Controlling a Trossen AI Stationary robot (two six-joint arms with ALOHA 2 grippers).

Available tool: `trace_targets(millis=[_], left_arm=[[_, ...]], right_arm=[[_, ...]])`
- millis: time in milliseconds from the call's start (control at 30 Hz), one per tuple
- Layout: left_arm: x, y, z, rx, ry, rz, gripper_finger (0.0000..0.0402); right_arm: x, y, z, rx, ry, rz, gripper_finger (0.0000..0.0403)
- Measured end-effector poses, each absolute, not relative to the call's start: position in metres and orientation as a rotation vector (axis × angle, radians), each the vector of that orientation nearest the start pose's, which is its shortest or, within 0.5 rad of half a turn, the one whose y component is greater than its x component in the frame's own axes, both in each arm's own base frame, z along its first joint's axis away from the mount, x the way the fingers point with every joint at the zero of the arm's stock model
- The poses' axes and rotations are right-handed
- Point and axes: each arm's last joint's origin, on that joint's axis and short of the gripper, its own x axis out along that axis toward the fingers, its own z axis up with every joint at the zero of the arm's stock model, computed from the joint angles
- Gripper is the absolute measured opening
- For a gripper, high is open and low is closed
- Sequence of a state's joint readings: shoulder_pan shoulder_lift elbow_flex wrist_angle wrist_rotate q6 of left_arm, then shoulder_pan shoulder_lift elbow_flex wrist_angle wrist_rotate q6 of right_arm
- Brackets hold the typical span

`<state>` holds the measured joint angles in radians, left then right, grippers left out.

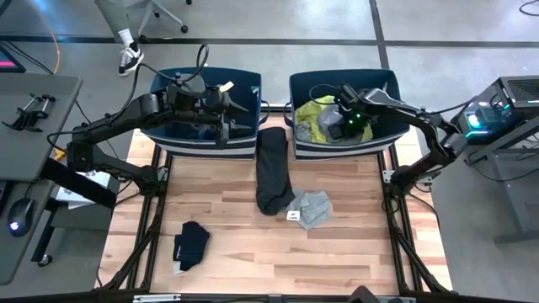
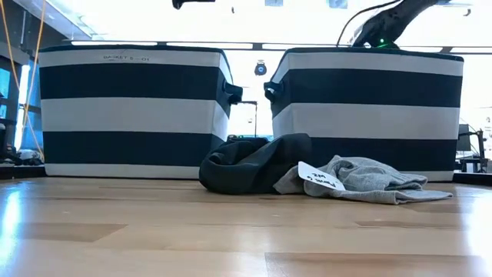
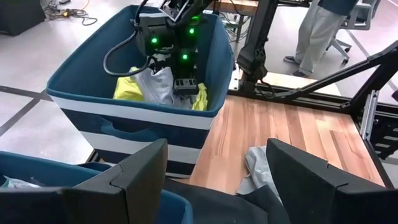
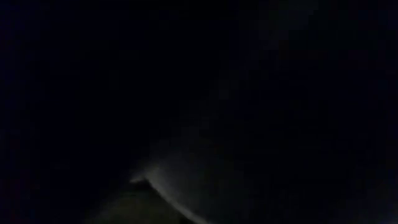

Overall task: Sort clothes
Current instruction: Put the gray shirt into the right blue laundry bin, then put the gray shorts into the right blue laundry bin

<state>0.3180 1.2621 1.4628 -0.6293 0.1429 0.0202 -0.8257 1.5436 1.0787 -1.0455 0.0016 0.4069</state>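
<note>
Left gripper (image 3: 217, 180) hovers over the left bin (image 1: 244, 145), jaws wide, empty. Right gripper (image 1: 354, 124) is down among clothes (image 1: 316, 118) in the right bin (image 1: 303, 145); jaw state cannot be told.

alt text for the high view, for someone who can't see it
Seen from above, the right gripper reaches into the right bin; the left gripper hovers open over the left bin. A black garment, grey garment and navy garment lie on the table.

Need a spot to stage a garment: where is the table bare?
Bare wood lies between the navy garment and the black garment, and right of the grey garment. Crowded: centre, in front of both bins.
</note>
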Motion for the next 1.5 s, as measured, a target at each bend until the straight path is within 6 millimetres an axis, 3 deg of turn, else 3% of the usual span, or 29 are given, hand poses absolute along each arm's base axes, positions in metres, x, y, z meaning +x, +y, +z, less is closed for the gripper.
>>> trace_targets(millis=[100,200,333,433,600,767,867,933,1133,1233,1500], left_arm=[[0.244,0.076,0.422,-0.087,0.420,0.171,0.0257],[0.244,0.076,0.421,-0.089,0.429,0.172,0.0257],[0.244,0.076,0.421,-0.089,0.428,0.171,0.0257],[0.244,0.076,0.421,-0.089,0.429,0.171,0.0257],[0.244,0.076,0.421,-0.089,0.429,0.171,0.0257],[0.245,0.073,0.421,-0.087,0.430,0.158,0.0257],[0.246,0.071,0.420,-0.073,0.436,0.145,0.0257],[0.246,0.069,0.420,-0.057,0.438,0.135,0.0257],[0.246,0.068,0.420,-0.047,0.438,0.128,0.0257],[0.246,0.068,0.420,-0.033,0.439,0.125,0.0257],[0.246,0.068,0.420,-0.050,0.438,0.129,0.0257]], right_arm=[[0.178,-0.197,0.221,0.936,1.295,-0.935,0.0078],[0.179,-0.201,0.246,0.893,1.288,-0.909,0.0133],[0.177,-0.201,0.307,0.816,1.194,-0.950,0.0199],[0.174,-0.189,0.350,0.741,1.152,-1.049,0.0224],[0.169,-0.147,0.409,0.617,0.951,-1.089,0.0230],[0.183,-0.081,0.434,0.459,0.707,-0.778,0.0231],[0.199,-0.035,0.424,0.331,0.667,-0.504,0.0231],[0.208,-0.008,0.404,0.329,0.686,-0.399,0.0231],[0.233,0.050,0.311,0.298,0.835,-0.100,0.0231],[0.240,0.059,0.266,0.281,0.864,-0.073,0.0231],[0.256,0.050,0.169,0.233,0.951,-0.089,0.0226]])
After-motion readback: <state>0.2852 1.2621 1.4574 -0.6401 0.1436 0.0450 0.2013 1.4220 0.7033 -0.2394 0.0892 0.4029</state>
